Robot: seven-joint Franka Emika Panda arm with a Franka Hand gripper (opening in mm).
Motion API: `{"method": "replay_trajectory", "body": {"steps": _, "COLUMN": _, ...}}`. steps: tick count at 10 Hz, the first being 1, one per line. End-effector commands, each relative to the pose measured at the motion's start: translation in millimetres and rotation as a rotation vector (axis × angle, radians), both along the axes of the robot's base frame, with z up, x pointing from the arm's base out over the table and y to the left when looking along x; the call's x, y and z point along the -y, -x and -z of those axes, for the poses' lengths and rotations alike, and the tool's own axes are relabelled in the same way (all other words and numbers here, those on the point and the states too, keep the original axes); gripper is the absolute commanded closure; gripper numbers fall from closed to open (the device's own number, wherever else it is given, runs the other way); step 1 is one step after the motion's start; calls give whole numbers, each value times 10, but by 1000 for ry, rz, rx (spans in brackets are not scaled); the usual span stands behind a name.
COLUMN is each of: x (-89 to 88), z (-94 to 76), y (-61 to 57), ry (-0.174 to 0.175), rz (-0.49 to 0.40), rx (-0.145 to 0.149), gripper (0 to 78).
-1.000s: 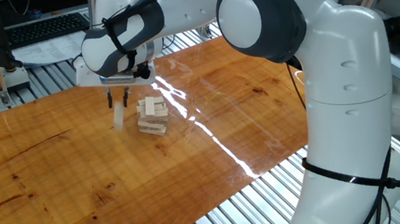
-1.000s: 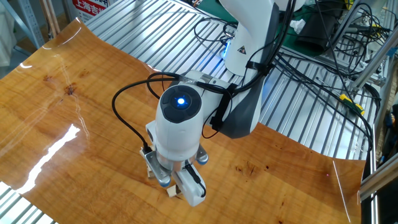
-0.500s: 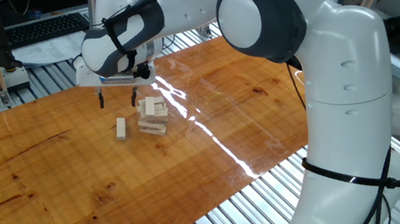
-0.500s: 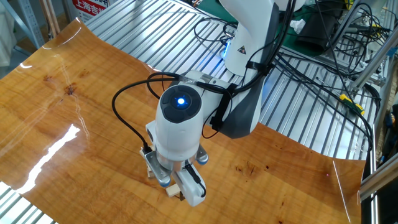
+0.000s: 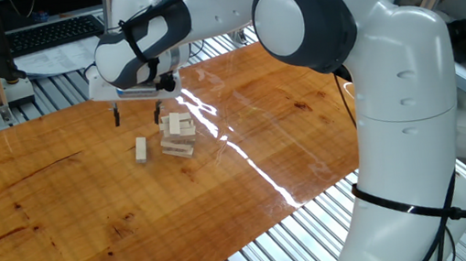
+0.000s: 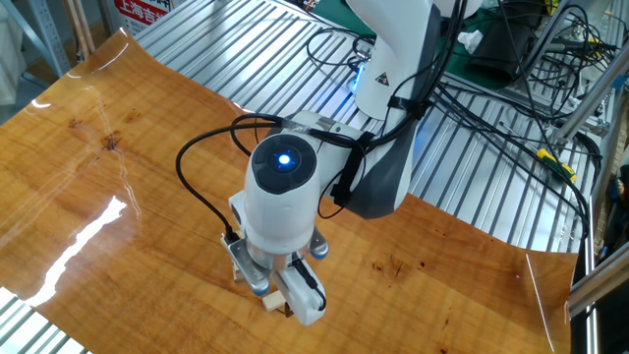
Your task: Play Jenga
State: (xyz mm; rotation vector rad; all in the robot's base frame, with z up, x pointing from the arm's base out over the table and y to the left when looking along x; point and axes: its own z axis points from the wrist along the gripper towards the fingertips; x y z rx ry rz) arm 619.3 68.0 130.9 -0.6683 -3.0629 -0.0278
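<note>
A short Jenga tower [image 5: 178,134] of pale wooden blocks stands crosswise on the wooden table [image 5: 57,194]. One loose block [image 5: 140,149] stands on the table just left of it. My gripper [image 5: 137,115] hangs open above and behind the loose block, left of the tower's top, with nothing between its two dark fingers [image 5: 117,116]. In the other fixed view my wrist hides the gripper and nearly all the blocks; only a pale block corner [image 6: 271,303] shows below the wrist.
A keyboard [image 5: 52,32] and papers lie behind the table's far edge. Ribbed metal decking [image 5: 261,256] surrounds the table. My arm's large base [image 5: 408,123] stands at the right. Cables [image 6: 491,79] run over the decking in the other fixed view.
</note>
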Motion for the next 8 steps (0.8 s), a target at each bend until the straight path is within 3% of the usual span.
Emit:
{"method": "replay_trajectory", "body": {"steps": 1, "x": 2, "z": -21, "y": -18, "ry": -8, "rz": -35, "rx": -8, "gripper": 2}}
{"method": "replay_trajectory", "body": {"steps": 8, "x": -45, "z": -77, "y": 2, "ry": -8, "rz": -54, "rx": -11, "gripper": 2}}
